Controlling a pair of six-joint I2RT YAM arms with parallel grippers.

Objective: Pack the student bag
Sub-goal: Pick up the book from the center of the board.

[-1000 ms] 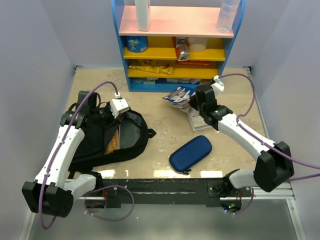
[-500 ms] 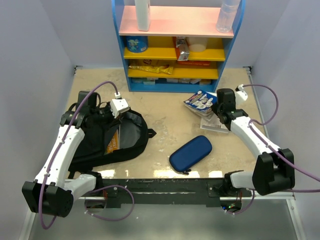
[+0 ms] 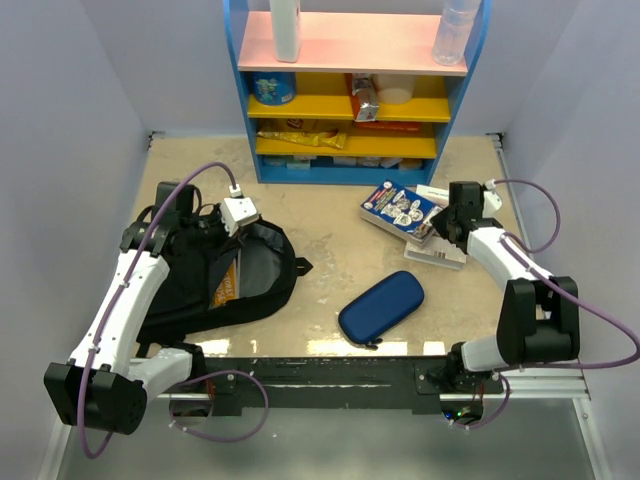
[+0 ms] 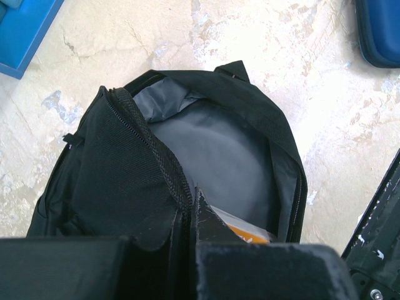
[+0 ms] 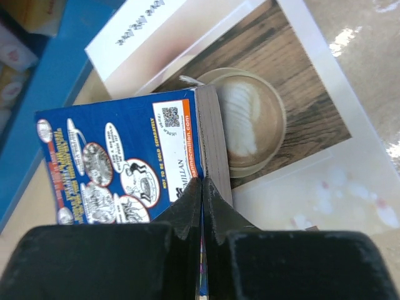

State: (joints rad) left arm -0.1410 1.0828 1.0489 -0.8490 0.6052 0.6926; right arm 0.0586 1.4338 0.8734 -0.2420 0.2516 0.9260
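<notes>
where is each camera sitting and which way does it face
Top: fixed above and behind the arms, looking down on the table and shelf; left arm and right arm show.
Left wrist: on the left arm, looking into the open backpack; left gripper shows, shut on its rim.
Right wrist: on the right arm, looking down at a blue book over another book; right gripper shows, shut on the blue book.
Shared: top and left wrist both show the backpack and pencil case.

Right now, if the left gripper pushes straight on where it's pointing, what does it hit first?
The student bag itself: the left gripper has its fingers pinched on the zipper edge, and straight ahead lies the bag's grey lining. Depth to it is unclear.
</notes>
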